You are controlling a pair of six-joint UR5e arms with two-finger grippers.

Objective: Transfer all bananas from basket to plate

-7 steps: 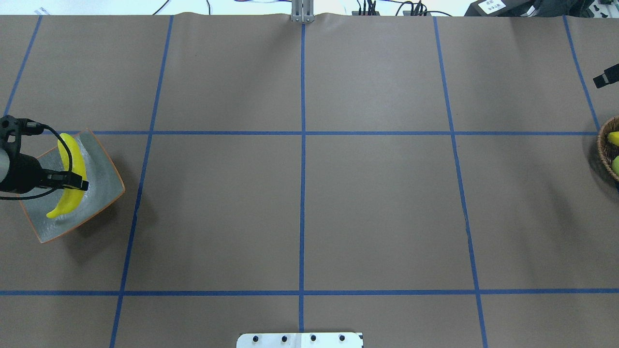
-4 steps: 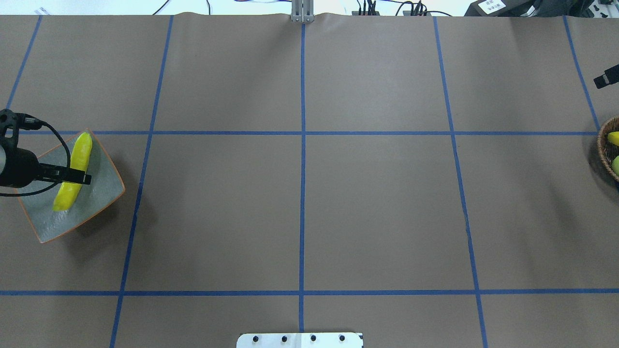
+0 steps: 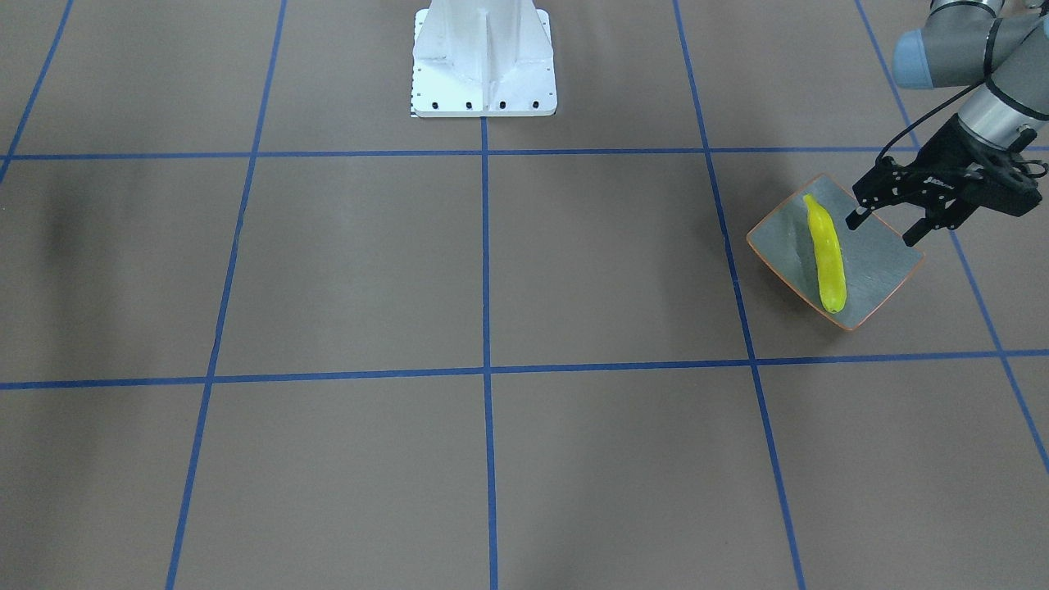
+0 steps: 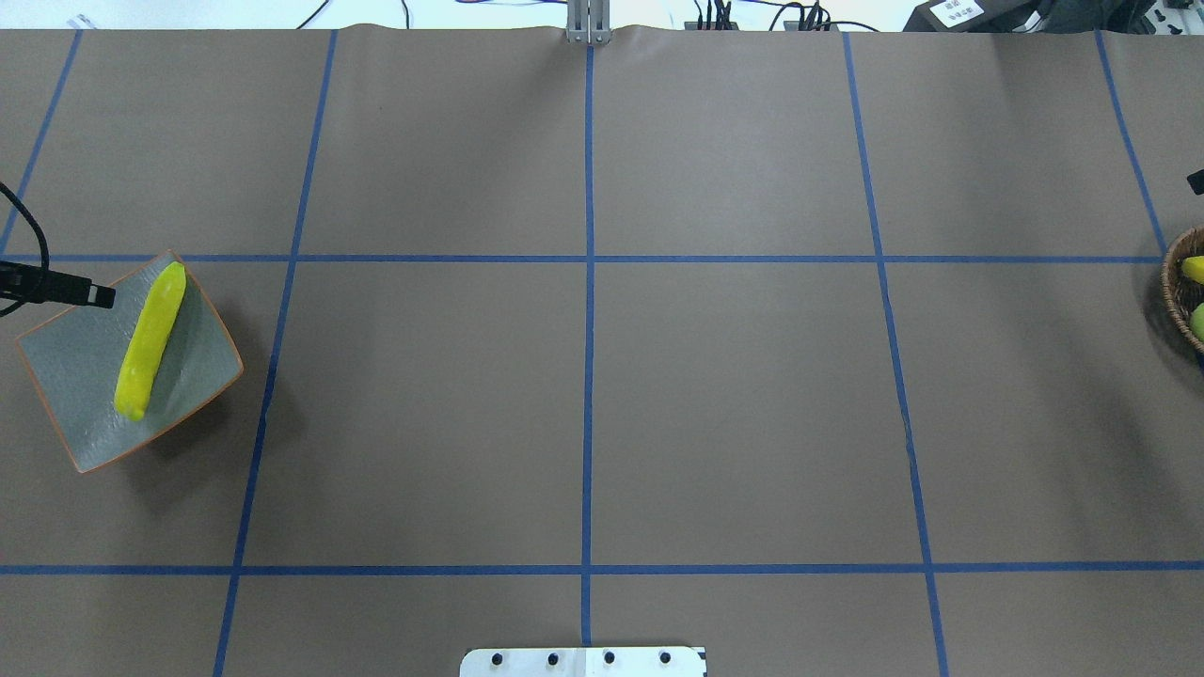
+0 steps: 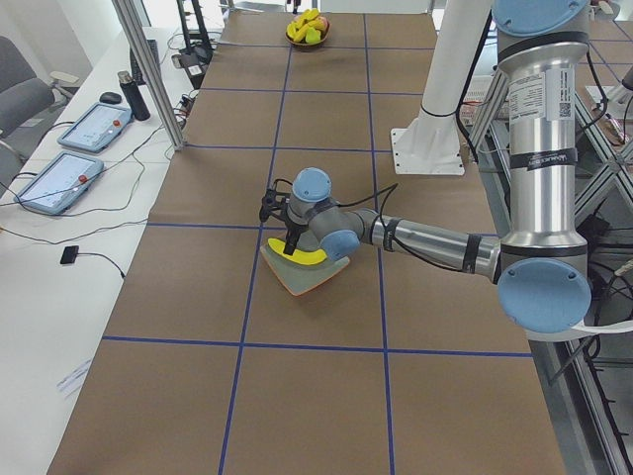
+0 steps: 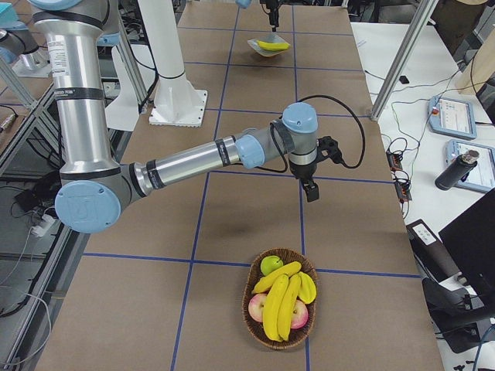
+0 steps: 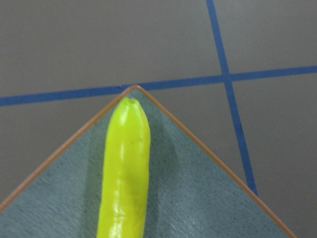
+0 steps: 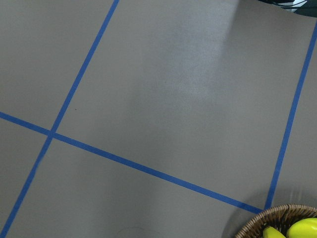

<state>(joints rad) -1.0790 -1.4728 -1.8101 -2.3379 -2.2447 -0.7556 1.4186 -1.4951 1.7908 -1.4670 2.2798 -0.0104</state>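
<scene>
A: What do we see from the front?
B: One banana (image 3: pixel 825 254) lies lengthwise in the plate (image 3: pixel 783 242); the left jaws hang above the plate's outer edge, spread wide and empty. We judge this the clearing-away, so we'd lift straight up, lest a finger (image 3: pixel 860 211) clip the banana or the upcurved rim
A: And the left arm (image 3: pixel 996 106)?
B: Stretched far out to the robot's left, wrist tipped down over the plate
A: Overhead?
B: One dark finger (image 4: pixel 75 289) shows beside the plate's far corner, apart from the banana; the basket (image 4: pixel 1176 291) sits at the tabletop's opposite edge
A: From the right end?
B: More bananas (image 6: pixel 277 309) lie in the basket with other fruit; the right arm (image 6: pixel 193 161) hangs high, wrist pointing down near it. The right jaws are open
A: The left wrist?
B: The banana's tip is tucked into a plate corner
</scene>
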